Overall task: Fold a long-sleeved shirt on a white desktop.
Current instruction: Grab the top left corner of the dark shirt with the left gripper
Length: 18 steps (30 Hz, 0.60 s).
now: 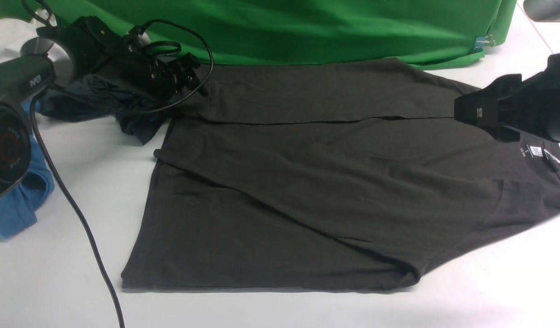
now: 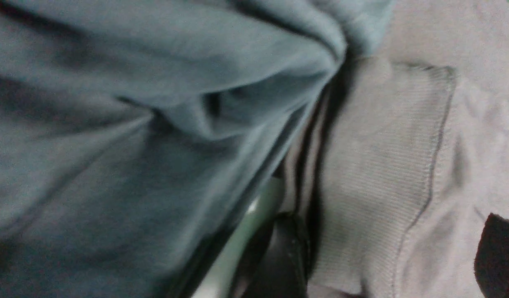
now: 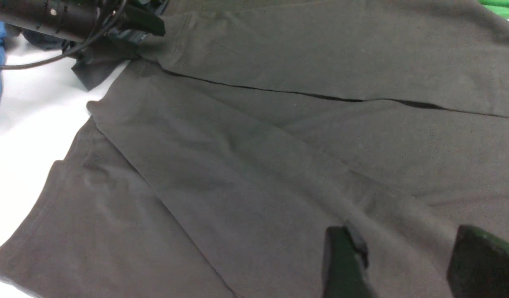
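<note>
Both grippers stand spread, holding nothing: left gripper (image 2: pixel 393 252) over the far hem corner of the long-sleeved shirt (image 1: pixel 307 182), right gripper (image 3: pixel 407 256) near its collar. Shirt lies part-folded on the white desktop (image 1: pixel 261 312). Left could snag the dark grey garment (image 1: pixel 93 98) touching that corner.

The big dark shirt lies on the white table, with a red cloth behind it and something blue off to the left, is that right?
Not quite: the cloth behind is green, not red, as the front view shows. The dark shirt does lie on the white table, with a blue garment to the left.
</note>
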Each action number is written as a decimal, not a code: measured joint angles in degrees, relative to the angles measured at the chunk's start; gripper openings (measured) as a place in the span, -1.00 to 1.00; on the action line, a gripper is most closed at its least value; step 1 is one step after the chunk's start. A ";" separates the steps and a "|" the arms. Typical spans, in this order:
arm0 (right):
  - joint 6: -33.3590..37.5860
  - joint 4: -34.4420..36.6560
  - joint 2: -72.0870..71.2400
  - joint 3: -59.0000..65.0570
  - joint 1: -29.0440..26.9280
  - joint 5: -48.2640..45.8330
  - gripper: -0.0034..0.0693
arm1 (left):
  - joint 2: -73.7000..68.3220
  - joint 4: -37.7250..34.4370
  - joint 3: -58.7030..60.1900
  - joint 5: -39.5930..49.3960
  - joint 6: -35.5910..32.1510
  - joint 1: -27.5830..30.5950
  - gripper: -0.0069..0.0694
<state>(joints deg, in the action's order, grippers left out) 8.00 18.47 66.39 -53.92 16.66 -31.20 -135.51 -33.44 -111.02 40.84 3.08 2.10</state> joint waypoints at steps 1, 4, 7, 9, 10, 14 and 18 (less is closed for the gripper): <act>0.00 0.00 0.00 0.00 0.00 0.00 0.02 | 0.00 -0.34 0.00 -0.14 -0.40 0.00 0.64; 0.00 0.00 0.00 0.00 0.00 0.00 0.02 | -0.05 -0.71 0.00 -0.26 -1.43 0.00 0.57; 0.00 0.00 0.00 0.00 0.00 0.20 0.02 | -0.54 -0.97 0.00 -0.05 -2.62 0.00 0.40; 0.00 0.00 0.00 0.00 0.00 0.25 0.02 | -0.97 -0.97 0.00 0.58 -3.08 0.00 0.28; 0.00 0.00 0.00 0.00 0.00 0.26 0.02 | -1.10 -1.11 0.00 0.56 -3.08 0.00 0.23; 0.00 0.00 0.00 0.00 0.00 0.30 0.02 | -1.21 -1.11 0.00 0.79 -3.08 0.05 -0.06; 0.00 0.05 0.00 0.00 0.00 0.36 0.02 | -1.31 -1.11 0.00 0.82 -3.08 0.05 -0.50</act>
<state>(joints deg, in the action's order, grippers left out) 8.00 18.52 66.39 -53.92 16.66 -30.85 -136.83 -34.55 -111.02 41.67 0.00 2.15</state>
